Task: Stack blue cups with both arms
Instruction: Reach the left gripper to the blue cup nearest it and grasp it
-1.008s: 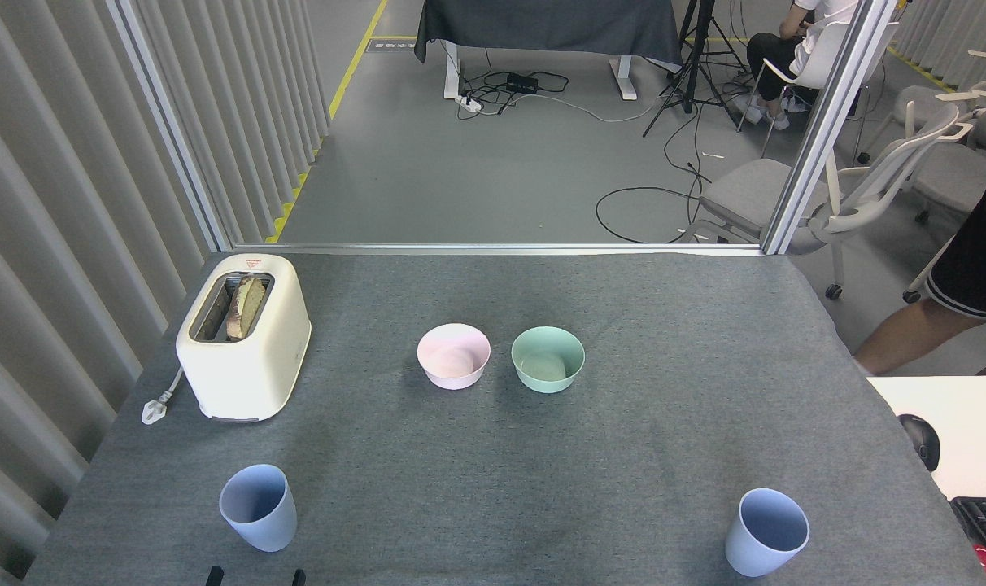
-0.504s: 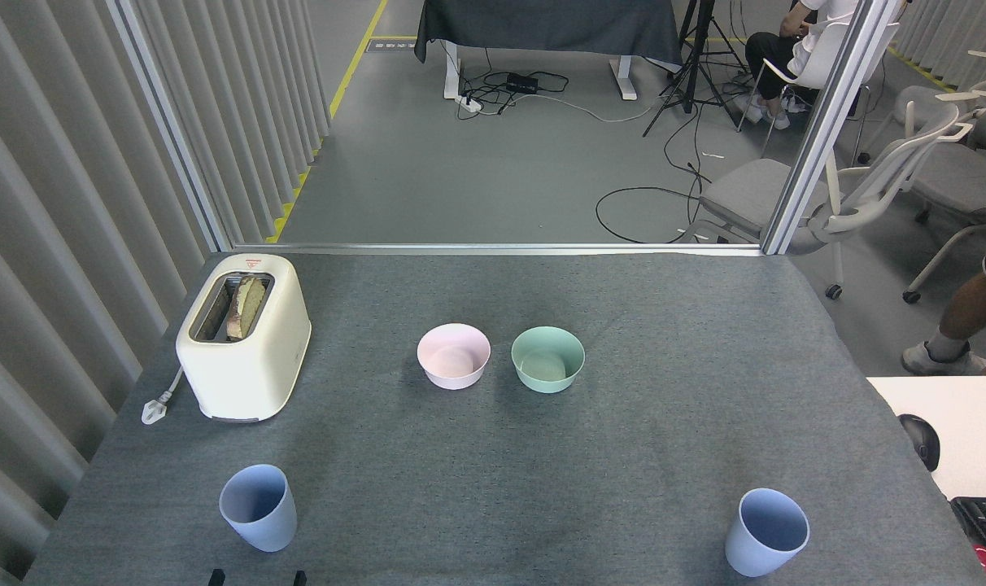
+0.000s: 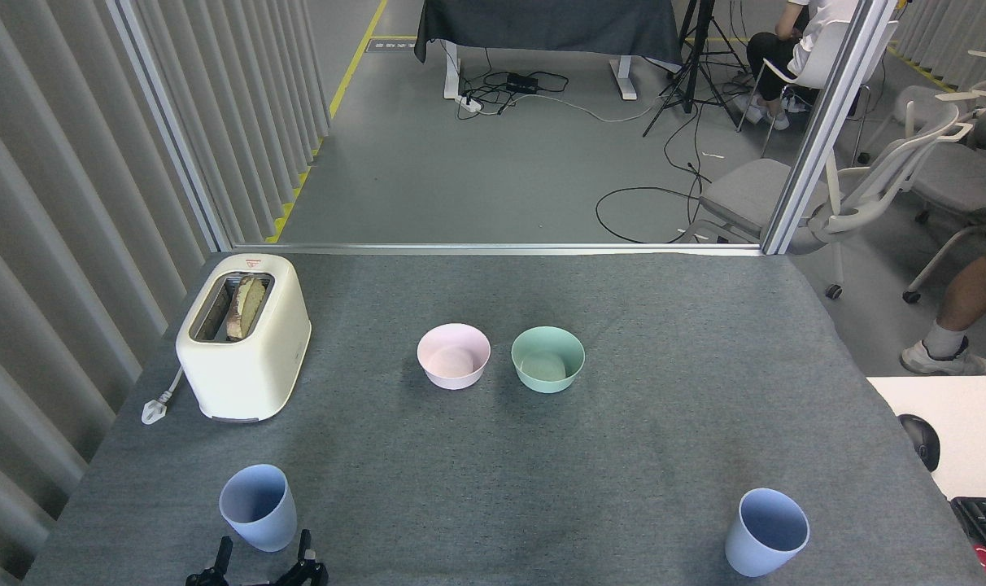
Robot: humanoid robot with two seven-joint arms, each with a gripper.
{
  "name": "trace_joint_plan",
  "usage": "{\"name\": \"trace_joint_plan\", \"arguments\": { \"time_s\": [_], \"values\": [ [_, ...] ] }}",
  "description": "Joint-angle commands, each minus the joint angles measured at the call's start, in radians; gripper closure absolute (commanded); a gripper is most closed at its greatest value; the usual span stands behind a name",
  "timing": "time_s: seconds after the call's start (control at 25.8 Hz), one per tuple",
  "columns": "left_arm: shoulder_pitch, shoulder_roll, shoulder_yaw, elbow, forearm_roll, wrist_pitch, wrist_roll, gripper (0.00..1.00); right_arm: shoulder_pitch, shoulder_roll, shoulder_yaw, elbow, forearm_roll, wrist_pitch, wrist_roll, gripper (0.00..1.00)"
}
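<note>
Near the table's (image 3: 672, 325) front left corner, our left gripper (image 3: 263, 553) stands open just in front of the left cup (image 3: 259, 506), which is upright. The right cup (image 3: 766, 532) stands near the front right corner; our right gripper is not visible.

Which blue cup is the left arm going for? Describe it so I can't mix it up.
Start at the cream toaster on the table's left. Nearer the robot stands an upright blue cup, just above the left gripper. Its twin stands alone at the table's right, near the keyboard.
</note>
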Motion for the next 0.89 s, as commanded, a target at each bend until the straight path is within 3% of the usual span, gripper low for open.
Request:
{"name": "trace_joint_plan", "arguments": {
  "time_s": [0.0, 0.58, 0.74, 0.85],
  "values": [
    [-0.051, 0.001, 0.005, 0.048, 0.005, 0.004, 0.001, 0.0, 0.0, 0.0, 0.002, 0.001, 0.0, 0.0, -0.003, 0.0],
    [-0.163, 0.008, 0.01, 0.158, 0.042, 0.003, 0.001, 0.01, 0.002, 0.0, 0.005, 0.007, 0.0, 0.0, -0.003, 0.0],
    [-0.163, 0.014, 0.01, 0.163, 0.042, -0.008, 0.003, 0.26, 0.002, 0.0, 0.005, 0.009, 0.0, 0.0, -0.004, 0.0],
    [-0.154, 0.011, -0.001, 0.1, 0.04, -0.019, 0.004, 0.29, 0.002, 0.0, 0.005, 0.009, 0.0, 0.0, -0.004, 0.0]
  ]
}}
